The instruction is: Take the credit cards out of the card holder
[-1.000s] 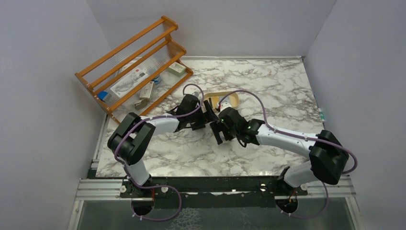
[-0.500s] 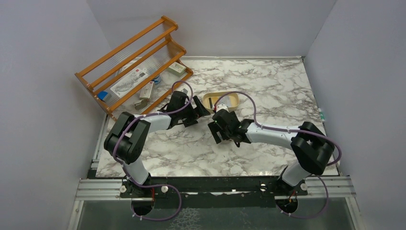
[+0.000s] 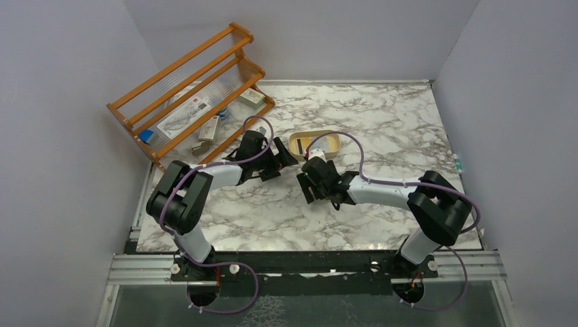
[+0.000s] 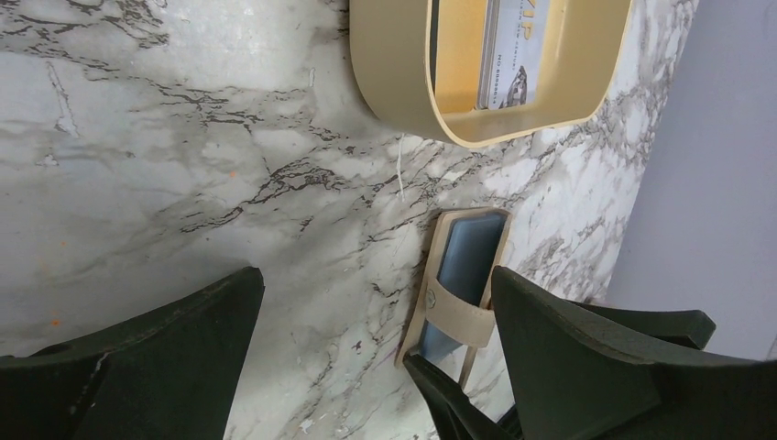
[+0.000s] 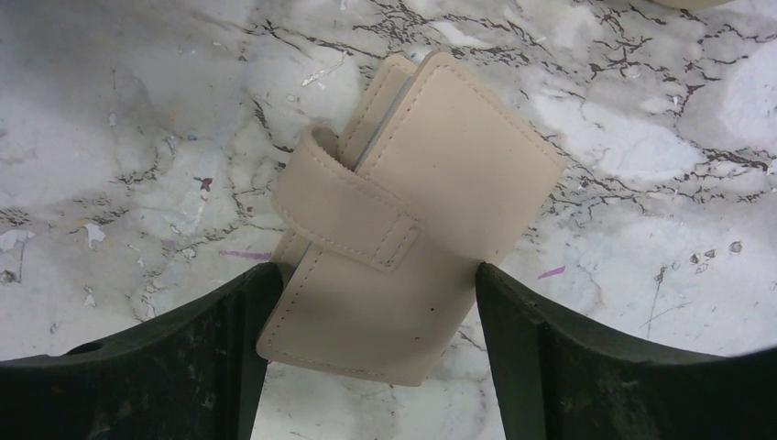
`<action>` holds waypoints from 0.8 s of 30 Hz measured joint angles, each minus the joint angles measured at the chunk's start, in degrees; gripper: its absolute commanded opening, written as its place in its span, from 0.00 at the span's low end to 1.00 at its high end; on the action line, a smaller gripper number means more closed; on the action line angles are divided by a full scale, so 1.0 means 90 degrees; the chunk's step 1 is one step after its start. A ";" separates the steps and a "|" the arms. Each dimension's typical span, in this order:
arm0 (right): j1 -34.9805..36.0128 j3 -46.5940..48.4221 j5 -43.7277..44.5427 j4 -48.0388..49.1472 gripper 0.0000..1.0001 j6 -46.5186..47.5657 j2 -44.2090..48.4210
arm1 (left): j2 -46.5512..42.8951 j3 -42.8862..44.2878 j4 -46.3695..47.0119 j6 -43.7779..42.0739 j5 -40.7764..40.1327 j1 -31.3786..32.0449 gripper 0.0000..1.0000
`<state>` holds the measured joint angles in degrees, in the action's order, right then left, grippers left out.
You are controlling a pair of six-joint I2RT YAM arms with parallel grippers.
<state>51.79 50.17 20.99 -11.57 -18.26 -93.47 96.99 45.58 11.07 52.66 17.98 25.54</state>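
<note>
The card holder (image 5: 417, 229) is a tan folding wallet with its snap tab wrapped round it. My right gripper (image 5: 376, 270) is closing on it, one finger at each side. The left wrist view shows it edge-on (image 4: 465, 275), light blue inside, with a right finger below it. My left gripper (image 4: 376, 275) is open and empty, a little to its left. A whitish credit card (image 4: 513, 50) with printed text lies in the cream oval tray (image 4: 394, 82). In the top view the left gripper (image 3: 279, 158) and right gripper (image 3: 305, 178) sit just in front of the tray (image 3: 315, 135). The wallet is hidden there.
An orange wooden rack (image 3: 191, 92) holding small boxes and packets stands at the back left. Grey walls close in the marble table (image 3: 409, 122) on three sides. The table's right edge shows in the left wrist view (image 4: 641, 165).
My left gripper has drawn back to the left, away from the tray and the right gripper. My right gripper has come down towards the table.
</note>
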 measured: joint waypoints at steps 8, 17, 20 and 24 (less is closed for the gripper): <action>-0.0092 -0.0321 0.0000 0.0369 0.76 -0.0289 0.0121 | -0.0053 -0.0061 0.0002 -0.0027 0.0000 -0.0010 0.97; -0.0119 -0.0466 0.0019 0.0571 0.50 -0.0469 0.0199 | -0.0148 -0.0158 -0.0007 -0.0053 0.0000 -0.0022 0.97; -0.0148 -0.0563 0.0024 0.0612 0.30 -0.0527 0.0318 | -0.0165 -0.0172 -0.0017 -0.0070 0.0000 -0.0027 0.97; -0.0270 -0.0685 0.0041 0.0631 0.11 -0.0585 0.0425 | -0.0202 -0.0216 -0.0010 -0.0075 0.0000 -0.0034 0.97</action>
<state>49.36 44.01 21.37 -5.89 -23.53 -89.65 95.18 43.64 10.98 51.99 17.98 25.23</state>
